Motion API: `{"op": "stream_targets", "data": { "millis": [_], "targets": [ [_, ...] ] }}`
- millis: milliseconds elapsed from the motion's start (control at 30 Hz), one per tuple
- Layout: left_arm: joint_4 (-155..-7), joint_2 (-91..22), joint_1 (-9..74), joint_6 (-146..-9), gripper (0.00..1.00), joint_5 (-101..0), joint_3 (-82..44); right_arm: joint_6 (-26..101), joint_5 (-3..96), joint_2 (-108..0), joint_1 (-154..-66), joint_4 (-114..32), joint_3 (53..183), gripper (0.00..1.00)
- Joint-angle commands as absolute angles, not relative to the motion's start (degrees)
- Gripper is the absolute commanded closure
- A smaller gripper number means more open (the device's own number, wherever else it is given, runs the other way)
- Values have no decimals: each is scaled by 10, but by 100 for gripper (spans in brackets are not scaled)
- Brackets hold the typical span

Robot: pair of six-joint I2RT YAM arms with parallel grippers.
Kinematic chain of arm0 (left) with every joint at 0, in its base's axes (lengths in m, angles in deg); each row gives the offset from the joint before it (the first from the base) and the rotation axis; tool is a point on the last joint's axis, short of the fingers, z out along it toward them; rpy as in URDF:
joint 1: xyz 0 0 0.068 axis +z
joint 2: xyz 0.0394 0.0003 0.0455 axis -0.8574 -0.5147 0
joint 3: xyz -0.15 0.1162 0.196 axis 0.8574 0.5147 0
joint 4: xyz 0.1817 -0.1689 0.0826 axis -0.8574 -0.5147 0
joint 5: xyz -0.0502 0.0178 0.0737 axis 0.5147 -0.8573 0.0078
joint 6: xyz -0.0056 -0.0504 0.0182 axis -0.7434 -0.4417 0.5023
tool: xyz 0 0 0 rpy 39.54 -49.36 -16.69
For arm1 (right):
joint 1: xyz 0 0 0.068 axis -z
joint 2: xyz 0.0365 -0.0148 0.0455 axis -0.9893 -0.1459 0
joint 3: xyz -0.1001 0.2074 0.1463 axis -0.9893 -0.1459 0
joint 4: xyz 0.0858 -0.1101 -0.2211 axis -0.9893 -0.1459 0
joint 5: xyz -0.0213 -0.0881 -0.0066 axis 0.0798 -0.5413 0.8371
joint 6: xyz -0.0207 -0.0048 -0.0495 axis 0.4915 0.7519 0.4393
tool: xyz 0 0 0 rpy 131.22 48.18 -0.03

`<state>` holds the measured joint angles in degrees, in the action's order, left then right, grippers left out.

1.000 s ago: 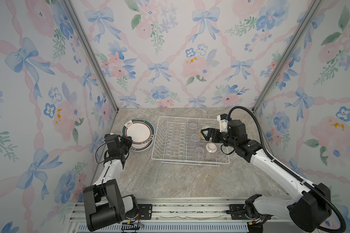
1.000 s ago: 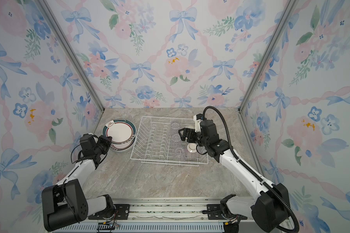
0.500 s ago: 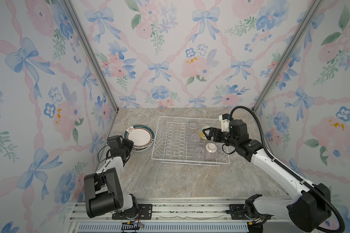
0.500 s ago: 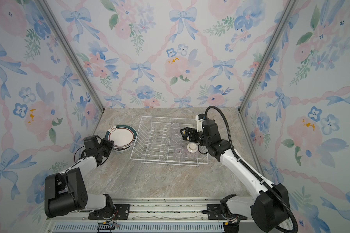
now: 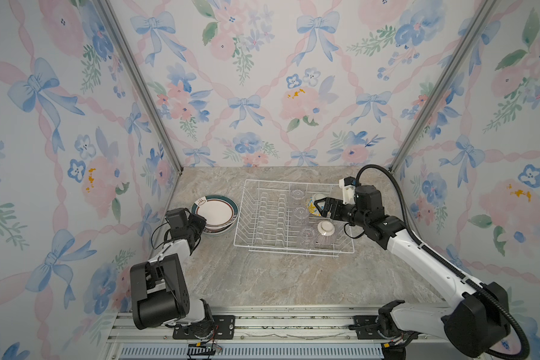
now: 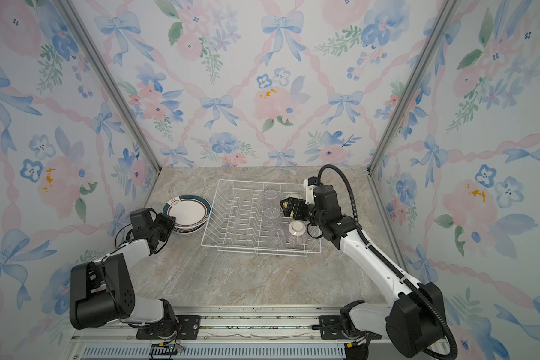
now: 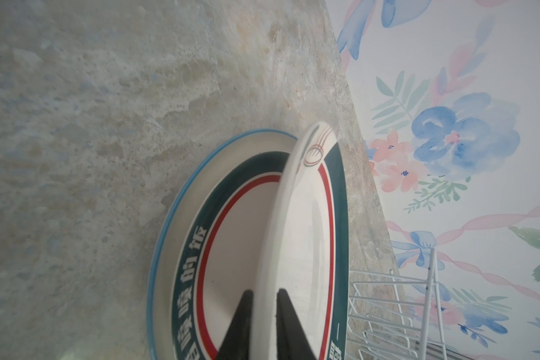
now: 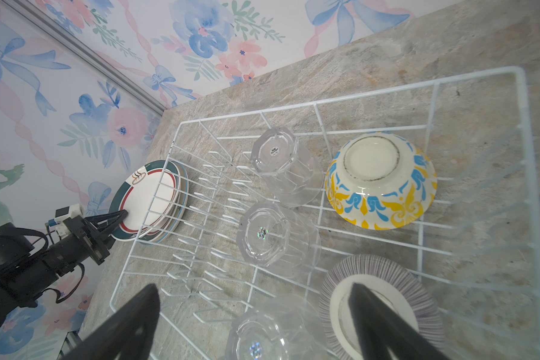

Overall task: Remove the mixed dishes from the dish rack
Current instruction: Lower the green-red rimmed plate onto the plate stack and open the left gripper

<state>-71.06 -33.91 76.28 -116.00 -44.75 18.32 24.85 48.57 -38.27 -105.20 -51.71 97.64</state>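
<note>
The white wire dish rack (image 5: 293,248) (image 6: 256,247) holds three upturned glass cups (image 5: 300,215) (image 8: 275,237), a yellow-blue bowl (image 5: 313,202) (image 8: 381,180) and a purplish striped bowl (image 5: 325,232) (image 8: 396,271). My right gripper (image 5: 319,208) (image 8: 253,289) hovers open over the rack, one finger above the striped bowl's foot. Left of the rack, a teal-brown rimmed plate (image 5: 215,212) (image 7: 300,218) tops a plate stack. My left gripper (image 5: 201,223) (image 7: 264,293) has a finger on each side of that plate's near rim. Whether they press on it does not show.
Under the top plate lie a teal-banded plate with a red ring (image 7: 181,258) and a blue-rimmed one (image 7: 169,202). The stack sits close to the left wall and the rack's left side. Floral walls enclose the marble table (image 5: 278,280) on three sides.
My left gripper has come down and carried the plate from a raised tilt onto the stack. The right gripper has barely moved above the rack.
</note>
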Motion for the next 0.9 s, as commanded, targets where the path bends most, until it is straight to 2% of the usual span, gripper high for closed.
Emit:
{"op": "stream_targets", "data": {
  "millis": [0, 67, 233, 733, 867],
  "targets": [
    [-709, -347, 761, -1134, 62, -461, 164, 257, 494, -389, -1045, -518, 968, 3],
    [-720, -348, 758, -1128, 49, -467, 161, 255, 496, -390, -1045, -515, 967, 3],
    [-774, -356, 747, -1102, 3, -494, 135, 254, 500, -397, -1041, -514, 970, 3],
    [-878, -331, 714, -1039, 2, -598, 115, 280, 469, -398, -1038, -578, 1000, 3],
    [-896, -313, 710, -1044, 2, -588, 115, 291, 455, -417, -1038, -616, 1033, 3]
  ]
}}
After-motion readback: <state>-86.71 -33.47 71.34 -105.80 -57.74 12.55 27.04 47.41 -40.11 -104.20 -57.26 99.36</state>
